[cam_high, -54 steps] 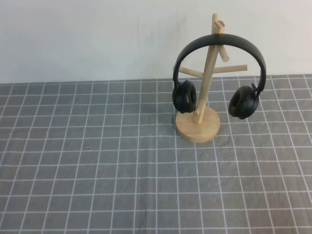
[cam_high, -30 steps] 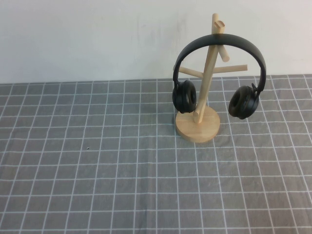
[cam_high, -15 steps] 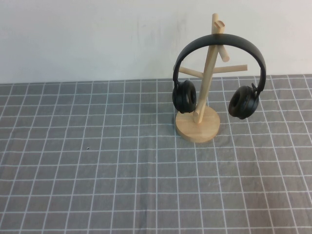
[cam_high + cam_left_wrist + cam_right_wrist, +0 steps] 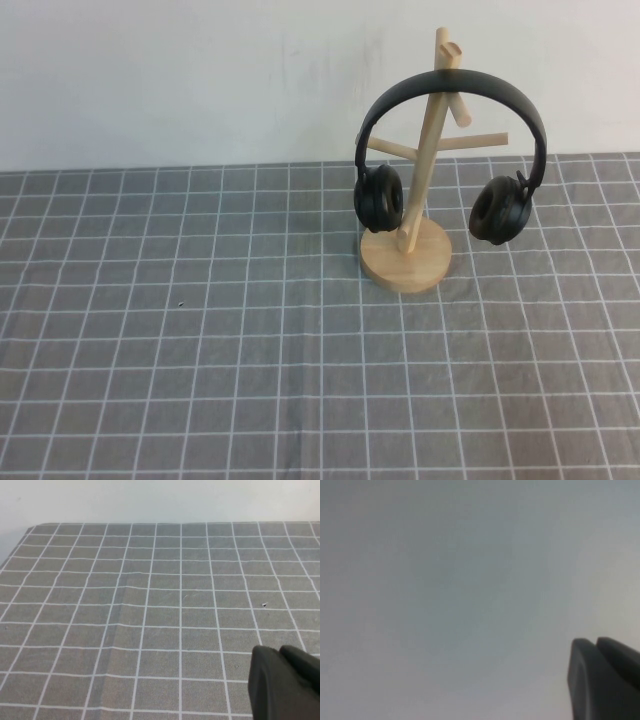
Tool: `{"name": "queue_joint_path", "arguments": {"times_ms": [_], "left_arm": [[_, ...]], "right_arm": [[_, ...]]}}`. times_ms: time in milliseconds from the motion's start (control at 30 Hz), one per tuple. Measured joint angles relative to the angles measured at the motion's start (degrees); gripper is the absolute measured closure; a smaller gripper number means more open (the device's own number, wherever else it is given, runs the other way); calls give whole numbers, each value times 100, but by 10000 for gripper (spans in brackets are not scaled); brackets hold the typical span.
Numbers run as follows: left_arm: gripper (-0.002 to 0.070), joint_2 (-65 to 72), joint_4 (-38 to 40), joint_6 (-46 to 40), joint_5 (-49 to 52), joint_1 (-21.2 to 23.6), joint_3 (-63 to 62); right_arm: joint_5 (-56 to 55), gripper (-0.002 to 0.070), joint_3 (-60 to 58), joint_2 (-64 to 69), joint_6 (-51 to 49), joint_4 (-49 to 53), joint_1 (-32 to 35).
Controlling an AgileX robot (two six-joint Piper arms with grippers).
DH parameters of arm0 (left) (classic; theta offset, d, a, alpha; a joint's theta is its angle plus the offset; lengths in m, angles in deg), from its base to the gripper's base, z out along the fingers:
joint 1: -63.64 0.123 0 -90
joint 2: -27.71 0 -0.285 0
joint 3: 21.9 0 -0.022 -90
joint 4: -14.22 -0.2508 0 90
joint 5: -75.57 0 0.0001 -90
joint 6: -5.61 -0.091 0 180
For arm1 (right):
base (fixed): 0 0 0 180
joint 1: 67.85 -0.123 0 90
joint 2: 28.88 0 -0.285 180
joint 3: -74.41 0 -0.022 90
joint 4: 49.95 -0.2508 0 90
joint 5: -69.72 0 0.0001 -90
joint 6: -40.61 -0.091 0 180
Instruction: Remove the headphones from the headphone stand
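The black headphones hang by their headband on the light wooden headphone stand at the back right of the table in the high view. One ear cup hangs left of the pole and the other to its right. The stand's round base rests on the grey checked cloth. Neither arm shows in the high view. My left gripper is shut and empty over bare cloth in the left wrist view. My right gripper is shut and empty in front of a plain pale surface in the right wrist view.
A grey cloth with a white grid covers the table. A white wall runs along the back, close behind the stand. The left wrist view shows the cloth's far edge against the wall.
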Motion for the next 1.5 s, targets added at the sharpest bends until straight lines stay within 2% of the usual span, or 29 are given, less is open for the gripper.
{"name": "queue_joint_path", "arguments": {"times_ms": [67, 133, 233, 367, 567, 767, 967, 1100, 1233, 1333, 1400, 1500], "left_arm": [[679, 0, 0, 0, 0, 0, 0], [679, 0, 0, 0, 0, 0, 0], [679, 0, 0, 0, 0, 0, 0], [679, 0, 0, 0, 0, 0, 0], [679, 0, 0, 0, 0, 0, 0], [679, 0, 0, 0, 0, 0, 0], [679, 0, 0, 0, 0, 0, 0], [679, 0, 0, 0, 0, 0, 0], [679, 0, 0, 0, 0, 0, 0], [679, 0, 0, 0, 0, 0, 0], [679, 0, 0, 0, 0, 0, 0], [679, 0, 0, 0, 0, 0, 0]], "right_arm": [[117, 682, 445, 0, 12, 216, 0], [686, 682, 1014, 0, -25, 560, 0], [2488, 682, 2213, 87, -446, 842, 0], [5021, 682, 3611, 773, -455, 827, 0], [7389, 682, 4666, 2395, -455, 502, 0], [7550, 682, 4676, 3558, -164, 868, 0], [7511, 682, 4676, 4666, -4, -9, 0], [8319, 682, 4857, 5395, 1348, -837, 0], [8670, 682, 5129, 6058, 3460, -1866, -22], [8646, 678, 5231, 6283, 4160, -2364, -236], [8646, 647, 5283, 6390, 4550, -2429, -476], [8231, 524, 5295, 6475, 5125, -2489, -984]]}}
